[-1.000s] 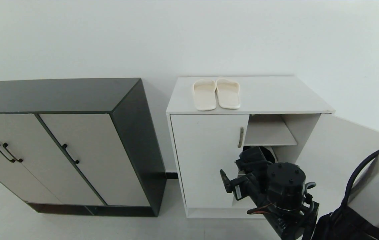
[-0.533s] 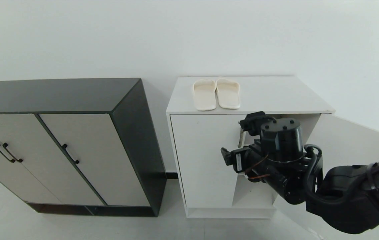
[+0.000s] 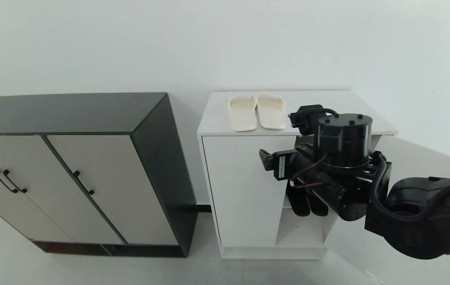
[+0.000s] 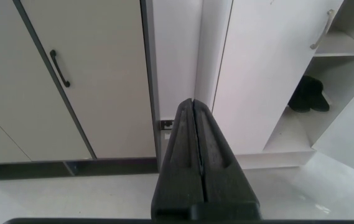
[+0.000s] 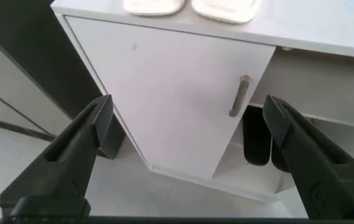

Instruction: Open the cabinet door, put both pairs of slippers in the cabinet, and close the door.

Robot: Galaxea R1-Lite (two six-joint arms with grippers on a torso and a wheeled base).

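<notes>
White wall and pale floor sit behind two cabinets. On top of the white cabinet (image 3: 217, 118), on its left part close to the front edge, the cream slippers (image 3: 256, 111) lie side by side. The cabinet's right side is open, and the black slippers (image 5: 257, 140) sit on the bottom shelf inside. A door (image 3: 244, 190) with a handle (image 5: 239, 96) covers the left side. The right gripper (image 5: 188, 102) is spread wide in front of that handle. The left gripper (image 4: 193, 106) is pressed together, low down, facing the gap beside the dark cabinet (image 3: 70, 113)
</notes>
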